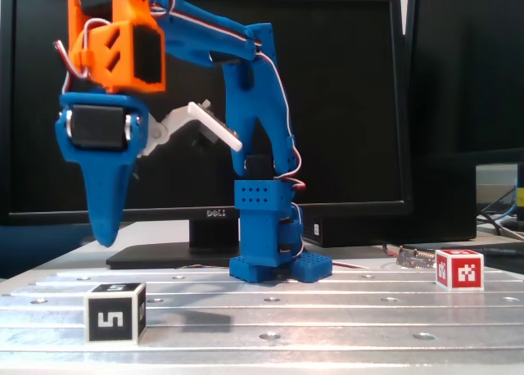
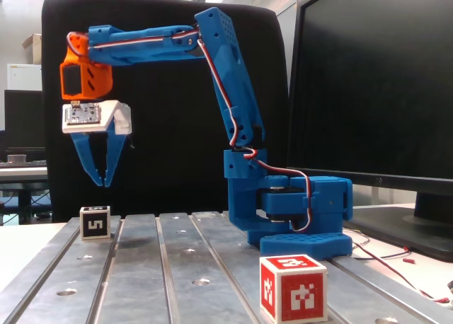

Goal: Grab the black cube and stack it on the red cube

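The black cube (image 1: 115, 313) with a white "5" marker sits on the metal table at the front left, and shows small at the far left (image 2: 95, 222) in the other fixed view. The red cube (image 1: 459, 269) rests far to the right, large in the foreground (image 2: 293, 288) of the other fixed view. My gripper (image 1: 105, 237) hangs pointing down, clearly above the black cube and not touching it. Its blue fingertips (image 2: 105, 183) meet with nothing between them. The two cubes stand well apart.
The blue arm base (image 1: 274, 267) is bolted to the slotted aluminium table (image 1: 344, 322). A Dell monitor's stand (image 1: 164, 256) stands behind the base. Cables and a small board (image 1: 413, 256) lie near the red cube. A black chair back (image 2: 156, 69) rises behind the arm.
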You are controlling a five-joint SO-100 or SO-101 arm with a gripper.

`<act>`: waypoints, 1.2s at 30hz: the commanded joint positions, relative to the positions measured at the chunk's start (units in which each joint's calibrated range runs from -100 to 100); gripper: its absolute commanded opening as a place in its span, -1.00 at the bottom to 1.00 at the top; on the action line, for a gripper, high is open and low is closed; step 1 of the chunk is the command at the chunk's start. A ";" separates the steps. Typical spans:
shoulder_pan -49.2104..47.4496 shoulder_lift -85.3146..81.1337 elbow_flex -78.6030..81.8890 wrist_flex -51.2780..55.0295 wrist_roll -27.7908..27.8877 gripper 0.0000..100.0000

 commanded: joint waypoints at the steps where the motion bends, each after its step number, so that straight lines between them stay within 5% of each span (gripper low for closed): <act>1: -0.03 -0.66 -0.03 0.31 0.55 -0.98; 15: -0.26 -0.66 4.13 -0.21 0.60 -0.50; 36: -0.11 1.01 4.94 -1.92 0.50 -0.49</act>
